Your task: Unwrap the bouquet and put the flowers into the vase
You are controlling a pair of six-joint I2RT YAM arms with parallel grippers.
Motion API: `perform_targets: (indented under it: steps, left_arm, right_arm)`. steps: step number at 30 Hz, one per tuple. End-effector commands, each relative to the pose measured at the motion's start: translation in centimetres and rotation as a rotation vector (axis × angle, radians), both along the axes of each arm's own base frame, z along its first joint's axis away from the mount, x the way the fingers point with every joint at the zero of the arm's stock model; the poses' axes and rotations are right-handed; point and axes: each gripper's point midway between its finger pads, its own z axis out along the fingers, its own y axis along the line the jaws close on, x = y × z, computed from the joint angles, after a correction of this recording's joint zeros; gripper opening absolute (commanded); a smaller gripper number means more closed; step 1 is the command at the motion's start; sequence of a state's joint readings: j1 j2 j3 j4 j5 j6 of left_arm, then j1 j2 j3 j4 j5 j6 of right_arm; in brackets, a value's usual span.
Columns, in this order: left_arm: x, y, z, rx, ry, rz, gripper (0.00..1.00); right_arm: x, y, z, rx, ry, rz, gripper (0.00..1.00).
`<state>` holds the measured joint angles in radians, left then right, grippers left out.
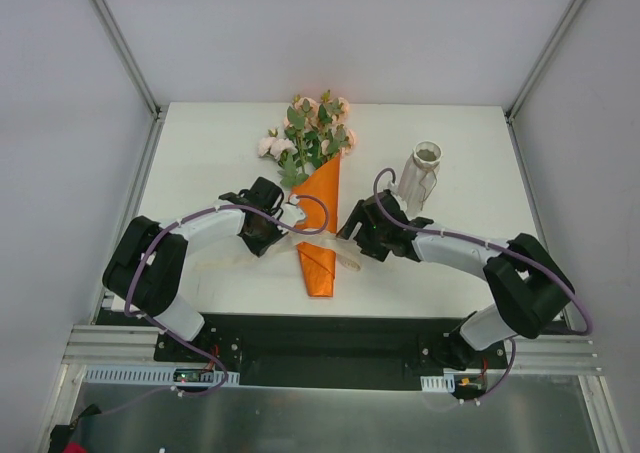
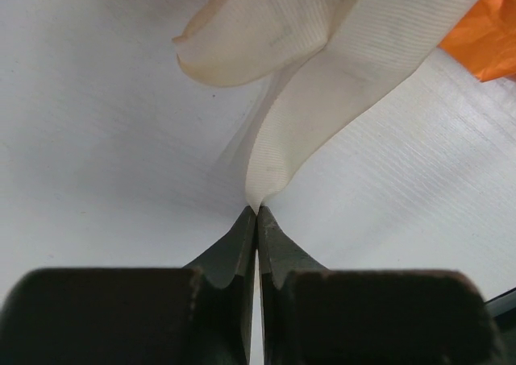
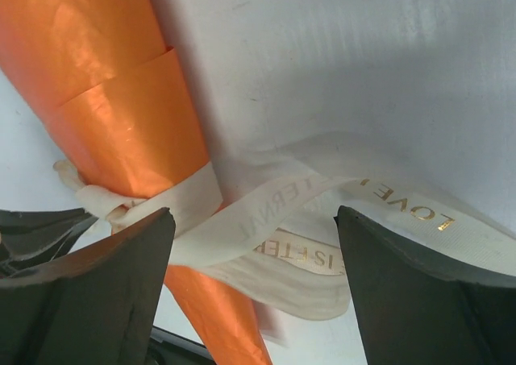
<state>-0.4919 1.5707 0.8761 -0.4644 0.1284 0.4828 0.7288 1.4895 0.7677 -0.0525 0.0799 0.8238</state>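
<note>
The bouquet lies on the white table, its orange paper cone [image 1: 318, 228] pointing toward me. The flowers [image 1: 312, 133], peach-pink roses with green leaves, stick out of the cone's far end. A cream ribbon [image 2: 322, 99] is tied round the cone. My left gripper [image 2: 257, 211] is shut on one end of that ribbon, just left of the cone [image 1: 283, 216]. My right gripper [image 3: 254, 212] stands open right of the cone [image 1: 352, 235], with a gold-lettered ribbon loop [image 3: 322, 212] lying between its fingers, untouched. The beige vase [image 1: 424, 171] stands at the back right.
White walls with metal posts enclose the table [image 1: 210, 153] on the left, right and far sides. A black base rail [image 1: 320, 348] runs along the near edge. A ribbon tail [image 1: 345, 260] trails on the table right of the cone's tip.
</note>
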Motion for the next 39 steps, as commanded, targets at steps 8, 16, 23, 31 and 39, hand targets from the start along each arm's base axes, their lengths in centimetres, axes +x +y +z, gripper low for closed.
perform_targets:
  steps: [8, 16, 23, 31, 39]
  left_arm:
    - [0.3, 0.1, 1.0, 0.006, -0.036, 0.009, 0.0]
    - [0.3, 0.1, 1.3, 0.003, -0.047, 0.008, 0.0]
    - [1.1, -0.2, 2.2, -0.008, -0.074, 0.026, 0.0]
    - [3.0, 2.9, 5.5, -0.069, -0.113, 0.165, 0.0]
    - [5.8, 10.9, 9.5, -0.082, -0.204, 0.447, 0.0]
  right_arm:
    - [0.5, 0.1, -1.0, 0.061, 0.086, -0.142, 0.76]
    - [0.5, -0.5, -2.0, 0.036, 0.093, -0.183, 0.01]
    - [0.6, -2.9, 0.7, 0.014, -0.021, -0.222, 0.01]
    - [0.7, -8.7, 5.9, -0.131, -0.22, -0.279, 0.01]
    - [-1.2, -17.8, 7.8, -0.196, -0.266, -0.438, 0.01]
